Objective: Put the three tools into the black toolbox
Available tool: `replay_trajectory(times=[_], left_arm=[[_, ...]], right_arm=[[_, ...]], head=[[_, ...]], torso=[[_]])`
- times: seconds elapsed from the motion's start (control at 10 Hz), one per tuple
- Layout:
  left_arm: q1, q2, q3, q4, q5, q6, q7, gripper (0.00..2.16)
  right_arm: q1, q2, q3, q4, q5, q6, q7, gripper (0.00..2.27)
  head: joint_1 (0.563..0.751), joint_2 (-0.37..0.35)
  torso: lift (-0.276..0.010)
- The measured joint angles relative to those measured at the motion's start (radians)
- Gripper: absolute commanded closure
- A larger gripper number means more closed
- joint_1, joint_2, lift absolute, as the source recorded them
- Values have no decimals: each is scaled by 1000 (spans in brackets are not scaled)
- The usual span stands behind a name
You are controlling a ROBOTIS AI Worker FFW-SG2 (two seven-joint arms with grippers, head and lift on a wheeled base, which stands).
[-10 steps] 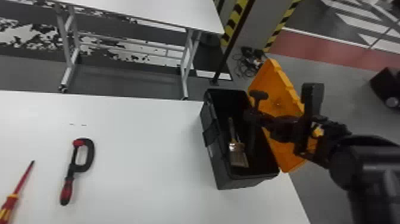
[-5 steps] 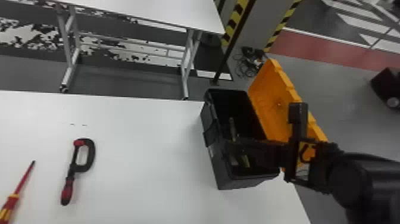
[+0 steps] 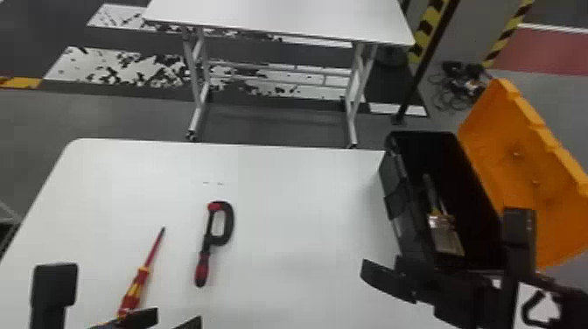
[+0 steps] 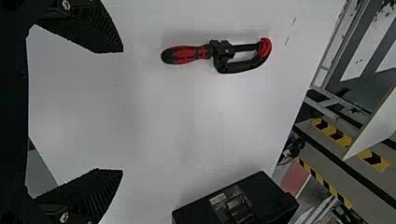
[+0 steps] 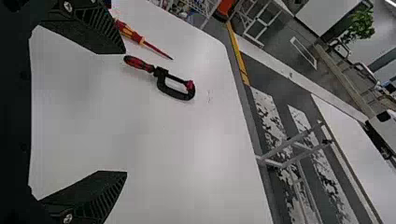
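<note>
At the bottom left of the head view, my left gripper [image 3: 168, 320] is beside the handle end of the red-yellow screwdriver [image 3: 139, 280], one finger overlapping it in sight. My left gripper [image 4: 122, 111] is open with nothing between its fingers. A black-red clamp [image 3: 202, 267] lies right of the screwdriver. The black toolbox [image 3: 396, 214] stands open on the right, a paintbrush [image 3: 447, 239] inside. By the toolbox's near end is my right gripper [image 3: 387, 279]; its wrist view shows the right gripper [image 5: 125, 112] open and holding nothing, with the clamp [image 5: 139, 64] beyond.
The orange lid [image 3: 533, 175] leans outward along the toolbox's right side. Bare white tabletop [image 3: 302, 227] lies between clamp and toolbox. A second white table [image 3: 280, 17] stands farther back, past a gap of floor.
The head view has swung left. My right gripper has moved from over the toolbox to its near left side, uncovering the paintbrush. My left gripper has come into the head view.
</note>
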Motion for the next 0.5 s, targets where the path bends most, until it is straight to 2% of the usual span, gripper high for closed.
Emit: replay_trajectory(times=[0.2,0.3,0.5], left_arm=[[-9,2,74,-1,17,14,0,93],[-28,4,99,-1,18,50,3,110],[-92,12,122,1,-6,194,40,174]], right_arm=[[38,9,29,-4,0,-63,12,80],[53,9,49,-4,11,-94,13,76],[70,8,78,0,22,-142,27,76]], head=[[695,93],[695,138],[695,216]], torso=[[-51],[-51],[-51]])
